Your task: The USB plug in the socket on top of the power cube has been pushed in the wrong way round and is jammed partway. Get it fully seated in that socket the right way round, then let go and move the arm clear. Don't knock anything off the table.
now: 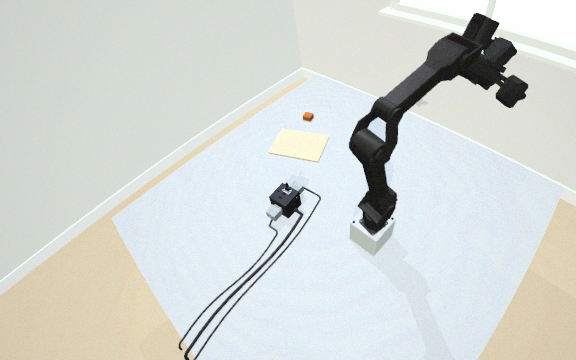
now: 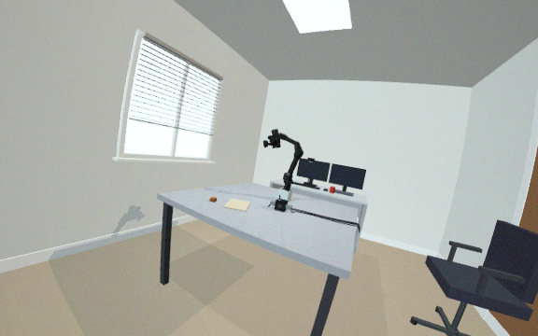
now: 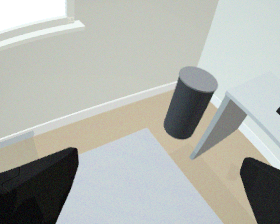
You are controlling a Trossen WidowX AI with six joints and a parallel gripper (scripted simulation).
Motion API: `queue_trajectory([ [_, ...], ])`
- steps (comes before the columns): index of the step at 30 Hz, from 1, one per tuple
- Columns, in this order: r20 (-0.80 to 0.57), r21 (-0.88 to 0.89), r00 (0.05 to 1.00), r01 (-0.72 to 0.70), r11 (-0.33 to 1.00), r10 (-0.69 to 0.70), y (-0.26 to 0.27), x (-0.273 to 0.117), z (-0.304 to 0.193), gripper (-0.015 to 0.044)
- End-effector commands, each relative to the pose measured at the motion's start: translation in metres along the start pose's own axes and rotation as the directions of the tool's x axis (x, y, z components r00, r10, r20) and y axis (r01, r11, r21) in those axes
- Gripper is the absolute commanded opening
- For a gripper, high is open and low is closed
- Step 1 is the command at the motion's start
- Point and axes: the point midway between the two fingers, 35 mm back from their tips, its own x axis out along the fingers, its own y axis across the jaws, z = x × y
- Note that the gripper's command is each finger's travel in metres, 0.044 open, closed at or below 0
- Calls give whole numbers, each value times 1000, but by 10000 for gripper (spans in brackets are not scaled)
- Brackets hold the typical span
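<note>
The black power cube (image 1: 281,198) (image 2: 280,205) stands on the table (image 1: 208,210) (image 2: 306,238). A small USB plug (image 1: 287,188) stands up from its top; it is too small to tell which way round it is or how deep it sits. Pale plugs stick out of two sides of the cube. My gripper (image 1: 513,91) (image 2: 265,144) (image 3: 164,164) is open and empty. It is held high and far from the cube, on the window side of the arm. The cube and plug do not show in the wrist view.
Black cables (image 1: 242,281) (image 2: 325,218) run from the cube to the table's edge. A cream sheet (image 1: 299,145) (image 2: 237,204) and an orange block (image 1: 308,116) (image 2: 213,199) lie beyond the cube. The wrist view shows a dark bin (image 3: 190,105) and a second desk (image 3: 263,90).
</note>
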Motion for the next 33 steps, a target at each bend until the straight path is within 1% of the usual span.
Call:
queue_trajectory([
  [1, -54, -37, 984, -173, 984, 171, 72, -8, -25, 440],
  [4, -89, -71, 957, -283, 957, 276, 119, -21, -44, 440],
  [9, -199, -71, 885, -442, 894, 421, 188, -50, -88, 440],
  [11, -240, -161, 847, -517, 841, 475, 210, -68, -107, 440],
  [13, -269, -154, 824, -547, 823, 498, 222, -77, -119, 440],
  [18, -406, -116, 704, -672, 731, 583, 268, -133, -180, 440],
  [24, -571, -62, 576, -741, 668, 585, 298, -197, -257, 440],
  [25, -596, -77, 557, -756, 650, 578, 299, -207, -270, 440],
  [30, -688, -106, 492, -796, 596, 534, 298, -247, -323, 440],
  [33, -760, -110, 440, -813, 572, 478, 289, -281, -369, 440],
])
